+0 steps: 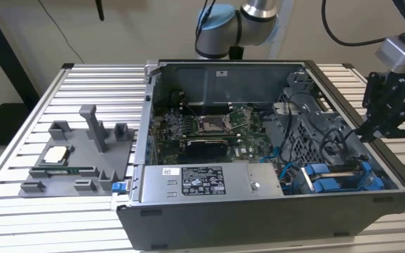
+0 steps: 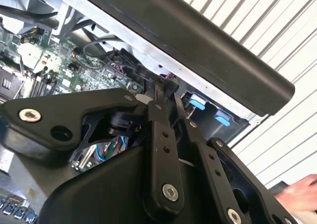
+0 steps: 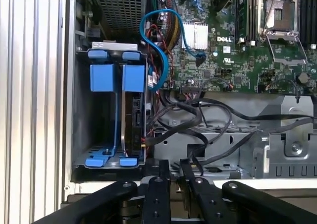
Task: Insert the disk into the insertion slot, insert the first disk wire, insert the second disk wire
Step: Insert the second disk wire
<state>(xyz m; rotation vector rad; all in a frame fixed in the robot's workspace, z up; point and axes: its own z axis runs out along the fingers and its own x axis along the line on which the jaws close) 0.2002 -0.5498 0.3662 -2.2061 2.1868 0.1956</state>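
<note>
Presently on record, with places read off a clock face laid over the exterior view, the case at its centre:

- Computer case (image 1: 259, 226): open and lying on its side on a slatted metal table (image 1: 40, 221). The motherboard (image 1: 210, 129) sits in the middle, with a grey labelled power-supply box (image 1: 210, 182) at six o'clock inside.
- The disk (image 1: 337, 176): in its blue carrier, seated in the drive bay at four o'clock inside the case, just beside the power-supply box. In the first wrist view the disk (image 3: 132, 112) stands edge-on in the bay, with blue carrier tabs showing at both ends.
- Wires: a blue cable (image 3: 163, 45) loops from the motherboard toward the bay. Black cables (image 3: 208, 120) run over the metal floor beside it (whether any is plugged into the disk cannot be told).
- Gripper (image 1: 368, 134): at three o'clock, hanging over the case's side wall and pointing down, above and apart from the disk. In both wrist views its fingers (image 3: 163, 184) (image 2: 158, 130) are drawn close together, a slim gap between them and the end of a black cable held there.
- Robot arm (image 1: 248, 21): at twelve o'clock, behind the case.
- Grey fixture tray (image 1: 83, 168): at nine o'clock, on the table just beside the case, with a small pale square part (image 1: 55, 154) lying on it.
</note>
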